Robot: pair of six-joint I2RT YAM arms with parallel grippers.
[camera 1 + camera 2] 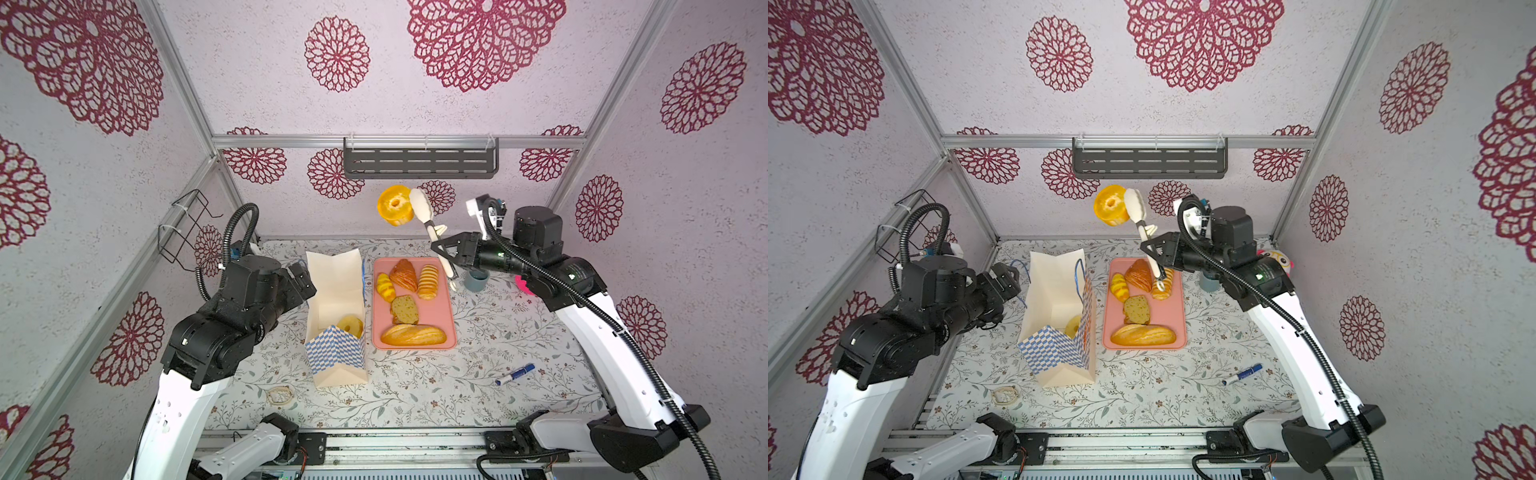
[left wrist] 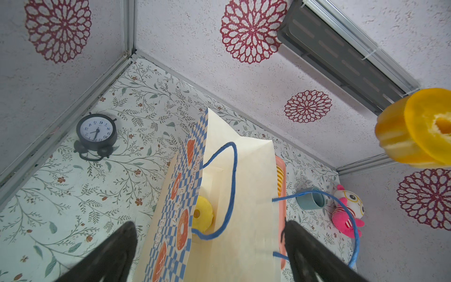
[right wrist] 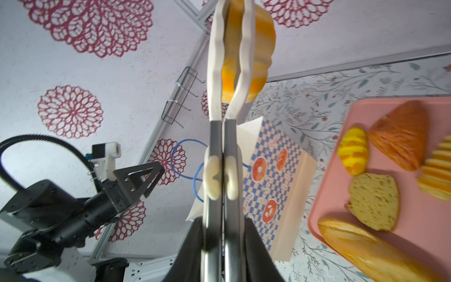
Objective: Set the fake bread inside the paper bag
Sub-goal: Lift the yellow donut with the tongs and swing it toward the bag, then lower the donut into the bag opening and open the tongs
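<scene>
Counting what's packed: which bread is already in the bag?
The pale yellow ring donut, lying inside the bag; the rest sit on the tray or hang in the tongs.

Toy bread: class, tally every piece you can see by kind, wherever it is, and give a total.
Croissants: 2
Ridged roll: 1
Speckled slice: 1, another may hide beneath
Long loaf: 1
Ring doughnut: 1, in the paper bag
Fluted ring: 1, in the tongs
Total: 7

The mouth of the paper bag (image 1: 332,286) gapes open, a blue cord handle (image 2: 234,171) looping across it, the pink tray (image 1: 441,307) just beside.
</scene>
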